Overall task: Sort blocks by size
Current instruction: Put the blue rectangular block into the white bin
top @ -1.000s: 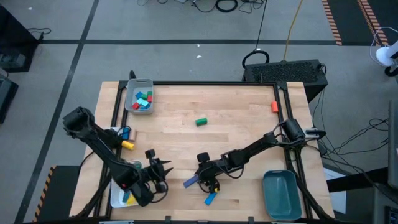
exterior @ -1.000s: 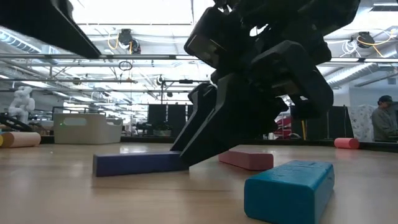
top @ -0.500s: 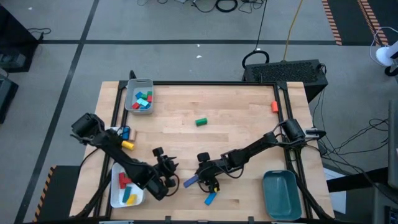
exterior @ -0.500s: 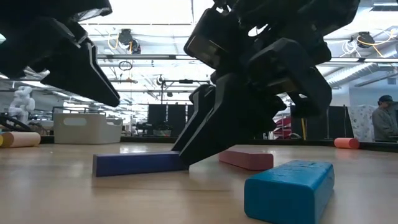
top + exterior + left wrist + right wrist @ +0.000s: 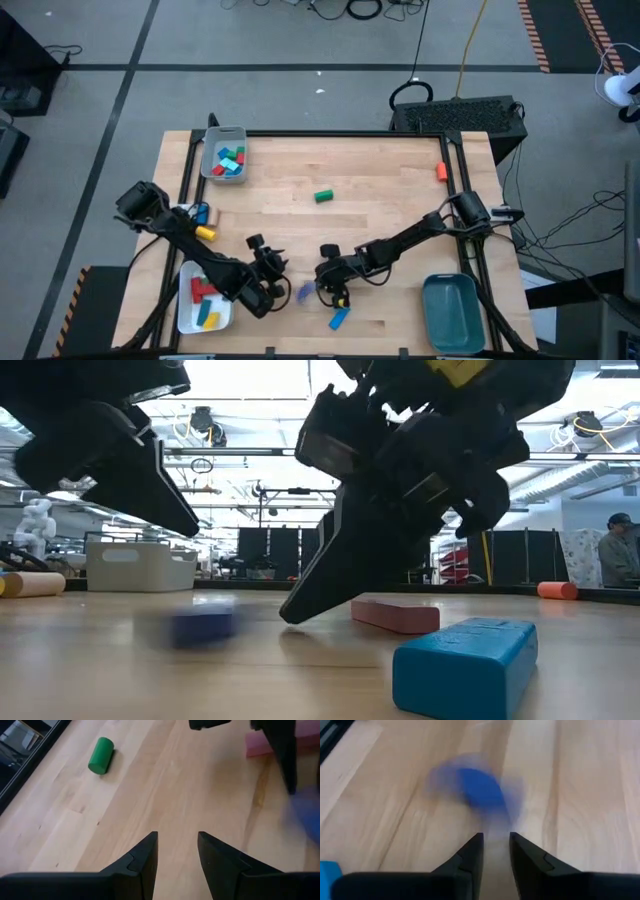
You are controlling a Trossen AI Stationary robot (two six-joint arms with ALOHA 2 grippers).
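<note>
Right gripper point(image 5: 322, 285) hovering just beside blurred dark blue block point(image 5: 304, 291), fingers nearly closed, gripping nothing. Left gripper point(image 5: 283, 273) waiting near it, parted.

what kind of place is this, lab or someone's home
Most likely a robotics lab or workshop, not a home. The low view shows an open hall with ceiling pipes and strip lights, the wooden table sits in a black frame, and cables lie on the floor.

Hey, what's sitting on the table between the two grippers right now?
In the high view, only the dark blue block, blurred, lies between the left gripper and the right gripper; otherwise bare wood.
</note>
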